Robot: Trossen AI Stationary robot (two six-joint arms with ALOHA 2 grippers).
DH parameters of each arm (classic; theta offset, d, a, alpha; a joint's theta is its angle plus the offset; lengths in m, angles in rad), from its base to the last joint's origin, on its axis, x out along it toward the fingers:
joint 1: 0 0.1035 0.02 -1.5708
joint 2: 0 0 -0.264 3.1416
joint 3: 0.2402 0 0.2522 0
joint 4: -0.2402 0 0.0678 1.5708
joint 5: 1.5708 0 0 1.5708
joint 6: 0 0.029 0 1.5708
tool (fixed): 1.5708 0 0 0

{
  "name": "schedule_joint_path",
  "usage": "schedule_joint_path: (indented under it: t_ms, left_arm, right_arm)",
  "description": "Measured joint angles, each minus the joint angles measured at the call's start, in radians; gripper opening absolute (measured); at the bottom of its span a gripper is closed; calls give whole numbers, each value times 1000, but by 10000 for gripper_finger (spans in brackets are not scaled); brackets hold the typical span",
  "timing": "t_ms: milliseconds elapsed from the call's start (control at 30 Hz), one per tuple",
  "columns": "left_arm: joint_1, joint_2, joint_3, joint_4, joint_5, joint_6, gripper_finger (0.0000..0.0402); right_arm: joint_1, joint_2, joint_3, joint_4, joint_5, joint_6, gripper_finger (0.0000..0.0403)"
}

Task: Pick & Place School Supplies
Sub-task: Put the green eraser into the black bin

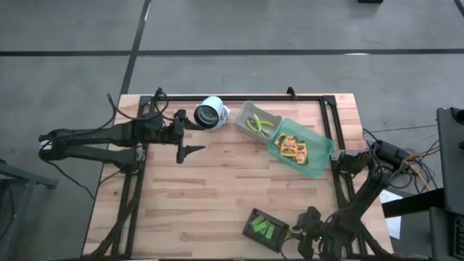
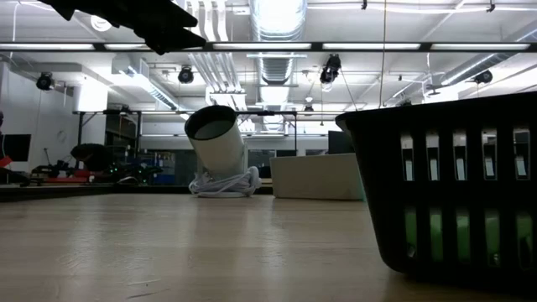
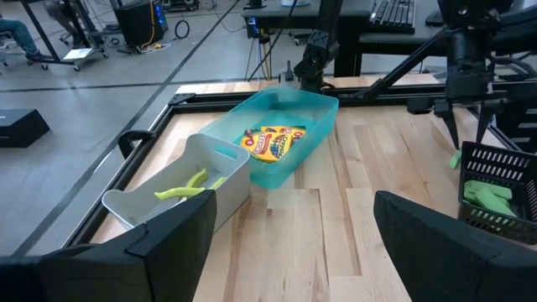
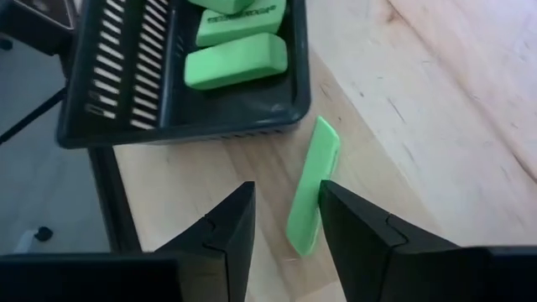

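Right gripper (image 4: pixel 285 220) open over your stray bright green block (image 4: pixel 312 186) on the wood table (image 1: pixel 217 196), just beside dark slatted tray (image 4: pixel 159 92) of blocks, left gripper (image 1: pixel 190 135) open near grey bin (image 1: pixel 255 119), yellow packs (image 1: pixel 293 148) in green bin (image 1: pixel 315 163).

text: none readable | yellow packs (image 3: pixel 273 141) in the teal bin (image 3: pixel 315 105): red-green print, too small to make out | green blocks (image 4: pixel 235 60) in the dark tray (image 4: pixel 126 92): raised marks, unclear | surface (image 1: pixel 217 188): no signs
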Motion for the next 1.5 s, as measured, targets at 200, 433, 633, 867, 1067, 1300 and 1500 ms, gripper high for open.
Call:
schedule_joint_path:
  t_ms: [200,433,633,867,1067,1300,1500]
  left_arm:
    - [0,0,0,0,0,0,328]
    - [0,0,0,0,0,0,328]
    - [0,0,0,0,0,0,328]
    - [0,0,0,0,0,0,328]
    - [0,0,0,0,0,0,328]
    - [0,0,0,0,0,0,328]
    - [0,0,0,0,0,0,328]
  right_arm:
    - [-6,34,-1,-1,-3,16,127]
    - [-8,39,-1,1,-3,17,108]
    - [-8,38,-1,13,-4,13,58]
    - [-8,38,-1,16,-3,-4,36]
    - [-7,27,-2,1,-6,17,35]
    - [-6,-81,-2,-176,-4,32,34]
    - [-6,-231,-2,-318,71,45,34]
